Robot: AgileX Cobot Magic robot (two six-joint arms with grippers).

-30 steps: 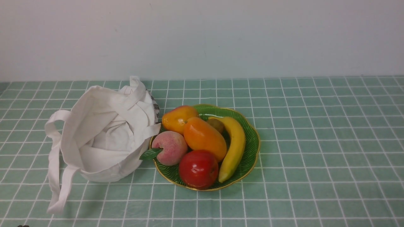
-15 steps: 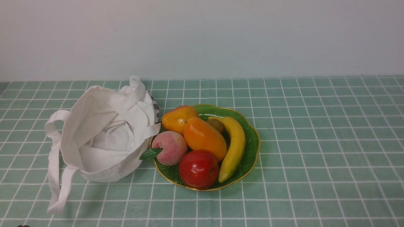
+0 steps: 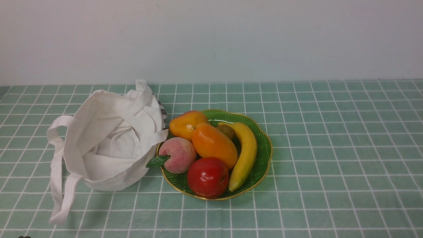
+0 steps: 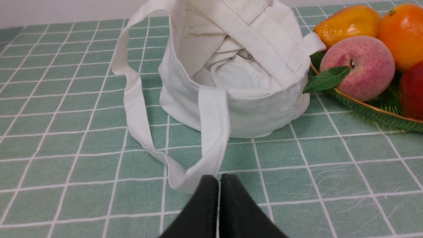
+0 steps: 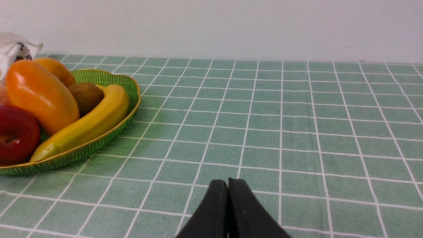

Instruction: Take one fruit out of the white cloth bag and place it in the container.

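Nothing has moved since the earlier frames. Orange mango (image 3: pixel 214 144) already lies in the green dish (image 3: pixel 263 145); white cloth bag (image 3: pixel 109 138) looks empty, so the task seems finished. Left pincer (image 4: pixel 219 181) and right pincer (image 5: pixel 227 185) are both closed on nothing above the counter (image 3: pixel 330 148).

A staged test set-up, home-kitchen in style — a table (image 3: pixel 330 138) under green checked cloth against a bare pale wall (image 3: pixel 264 36), nothing else behind the table.

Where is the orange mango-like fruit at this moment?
In the front view, the fruit lies in the middle of the container, right of the white cloth bag, between the peach and the banana.
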